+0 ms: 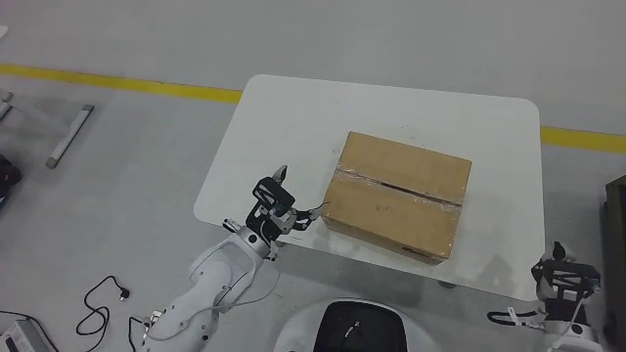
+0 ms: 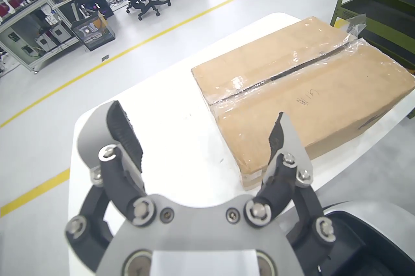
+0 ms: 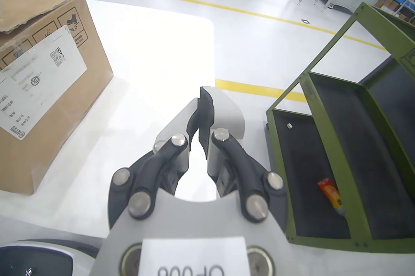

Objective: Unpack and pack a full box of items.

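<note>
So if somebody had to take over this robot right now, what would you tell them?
Left gripper: open, empty, at the table's edge beside the box.
Right gripper: shut, empty, off the table's corner, near the green cart.
Box: on the white table, flaps closed, clear tape along the seam.
Done: nothing unpacked yet.
Left: open the box, take the items out, pack them back.
</note>
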